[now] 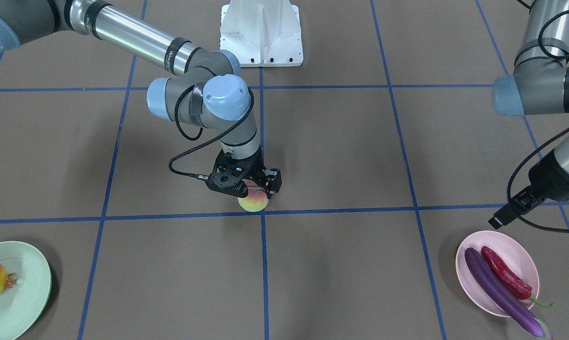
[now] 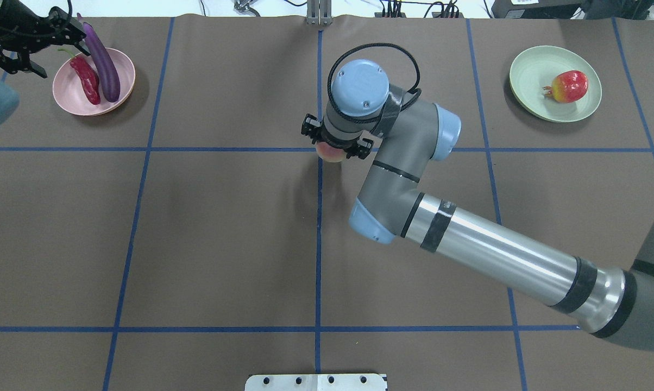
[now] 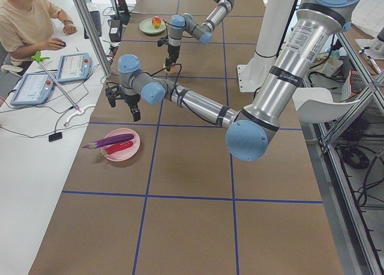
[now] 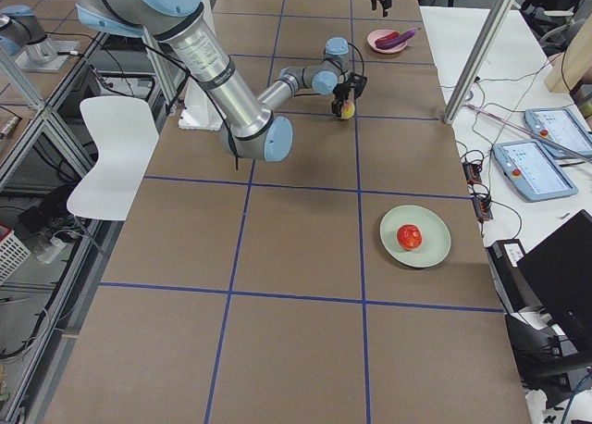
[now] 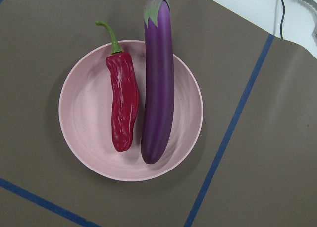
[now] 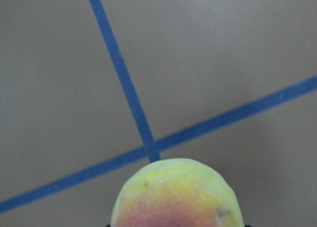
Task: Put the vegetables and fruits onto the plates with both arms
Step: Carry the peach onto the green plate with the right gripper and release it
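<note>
Bare brown table (image 2: pixel 224 228) lay open on both sides of the middle tape crossing (image 6: pixel 150 148), with nothing standing between it and either plate. The pink plate (image 2: pixel 66 91) sat well off to the robot's left of the crossing, close to the table's far edge. The mint green plate (image 2: pixel 533 76) sat well off to the robot's right, also toward that edge.

White lettering on a dark band of the right arm (image 1: pixel 171 55) was too small to read.

The right gripper (image 1: pixel 254 191) stood straight over the crossing, its fingers closed in on the peach (image 1: pixel 253 203) from two sides. Whether the peach touched the table could not be told.

The left gripper (image 2: pixel 73 30) hung beside the pink plate; its fingers were wide open.

The eggplant (image 5: pixel 158 88) and the chili pepper (image 5: pixel 124 108) lay side by side on the pink plate, the eggplant's cap overhanging the rim. The pomegranate (image 2: pixel 568 86) lay on the green plate.
</note>
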### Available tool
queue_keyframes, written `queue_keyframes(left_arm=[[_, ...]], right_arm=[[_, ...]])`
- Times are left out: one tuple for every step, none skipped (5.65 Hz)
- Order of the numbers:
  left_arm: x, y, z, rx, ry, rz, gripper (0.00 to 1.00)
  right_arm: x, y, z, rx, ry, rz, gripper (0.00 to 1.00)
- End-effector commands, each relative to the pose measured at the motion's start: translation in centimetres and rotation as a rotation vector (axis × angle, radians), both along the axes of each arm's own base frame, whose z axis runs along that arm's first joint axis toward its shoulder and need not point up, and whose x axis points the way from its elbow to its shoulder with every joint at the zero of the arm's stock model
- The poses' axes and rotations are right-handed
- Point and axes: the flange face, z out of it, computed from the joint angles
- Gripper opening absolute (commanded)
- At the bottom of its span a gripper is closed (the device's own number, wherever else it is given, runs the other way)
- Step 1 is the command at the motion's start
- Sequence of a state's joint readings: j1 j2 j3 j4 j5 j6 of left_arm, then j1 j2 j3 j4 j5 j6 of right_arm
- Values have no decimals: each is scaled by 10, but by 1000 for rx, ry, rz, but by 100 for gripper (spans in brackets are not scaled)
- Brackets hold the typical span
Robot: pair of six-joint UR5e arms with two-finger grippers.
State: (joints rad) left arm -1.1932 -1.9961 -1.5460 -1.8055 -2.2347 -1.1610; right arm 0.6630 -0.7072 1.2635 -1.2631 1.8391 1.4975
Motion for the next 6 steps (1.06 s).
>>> queue_keyframes(left_arm=[[-5,42,-20,-5,0,17,100],[-3,62,-26,12,7,34,100],[-4,73,-30,22,12,38,100],[6,75,-29,18,11,51,100],[10,77,-28,10,11,52,100],[13,77,-28,9,9,55,100]], right_arm=[[116,-87,57,104,107,-11,0],[171,-119,100,120,174,-18,0],[207,-149,138,85,237,7,0],[230,-168,171,56,307,54,0],[242,-180,205,37,398,100,0],[257,-188,220,16,419,113,0]])
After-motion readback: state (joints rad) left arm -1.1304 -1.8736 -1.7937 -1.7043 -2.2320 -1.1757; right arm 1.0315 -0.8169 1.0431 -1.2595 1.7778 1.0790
